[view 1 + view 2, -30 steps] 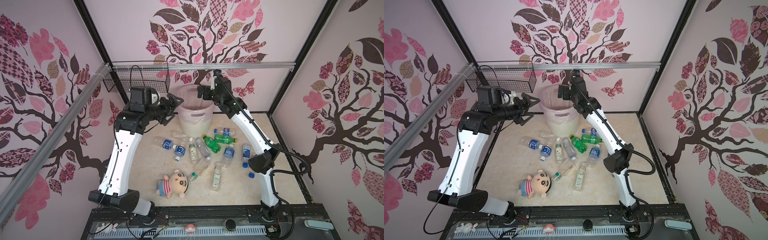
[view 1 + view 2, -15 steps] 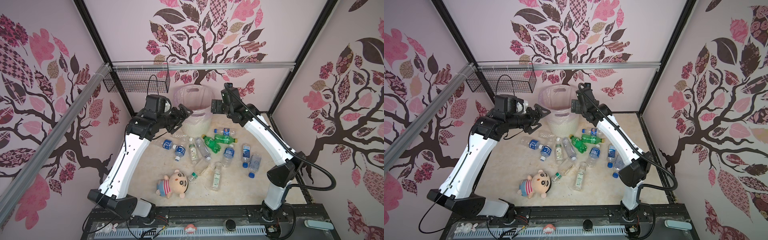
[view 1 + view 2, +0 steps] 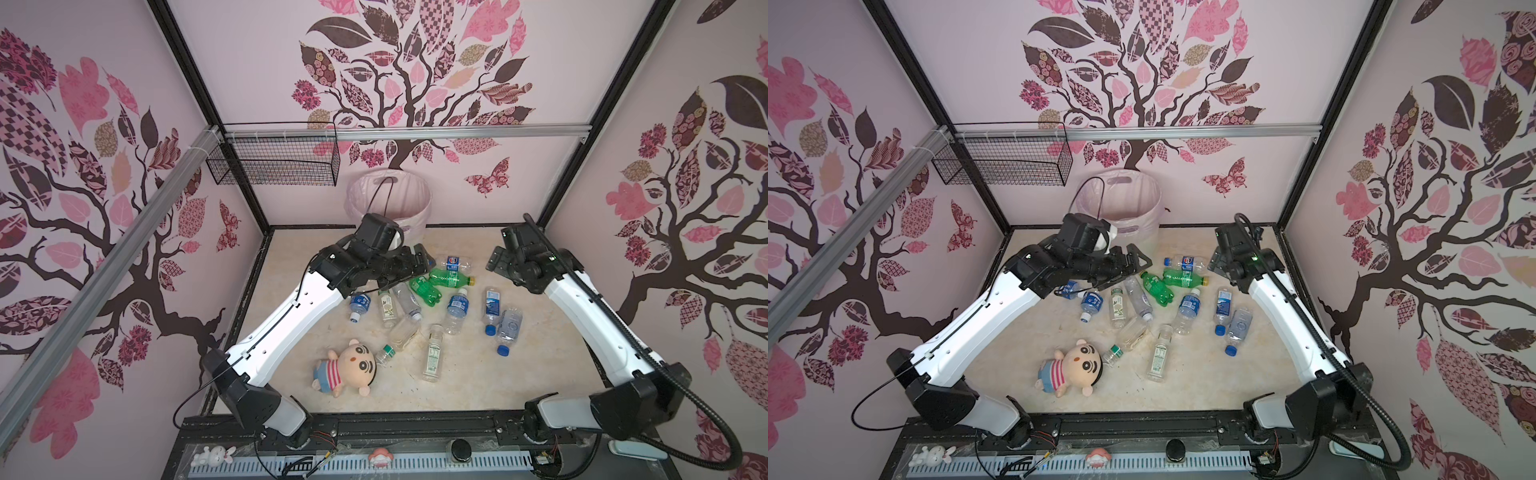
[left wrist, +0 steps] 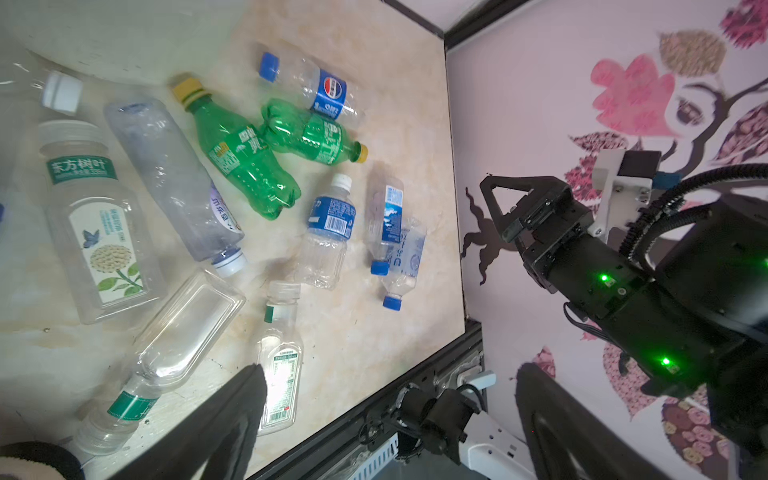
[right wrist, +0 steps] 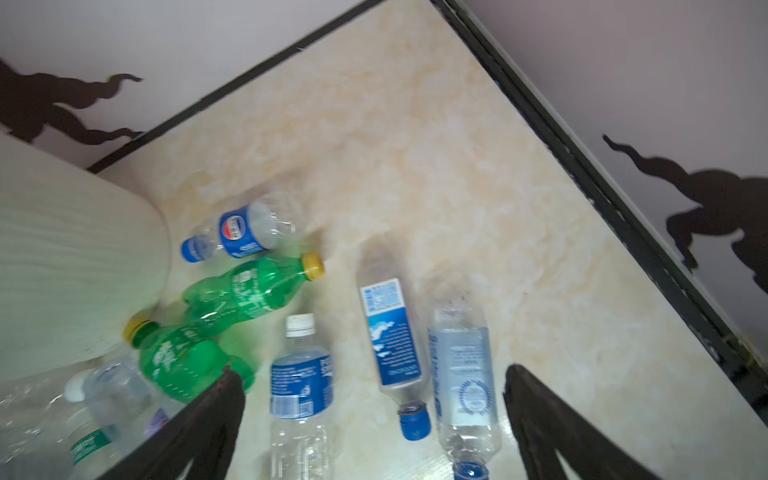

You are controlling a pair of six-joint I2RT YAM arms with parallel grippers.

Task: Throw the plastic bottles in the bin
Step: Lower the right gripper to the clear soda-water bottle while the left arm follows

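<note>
We are at the pick: left claw and right claw hang released over the plastic bottles; next, lower, clench one, then the bin.

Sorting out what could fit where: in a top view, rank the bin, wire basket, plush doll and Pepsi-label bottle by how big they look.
1. wire basket and bin: too close to rank, and an arm hides part of the bin
2. plush doll
3. Pepsi-label bottle
</note>
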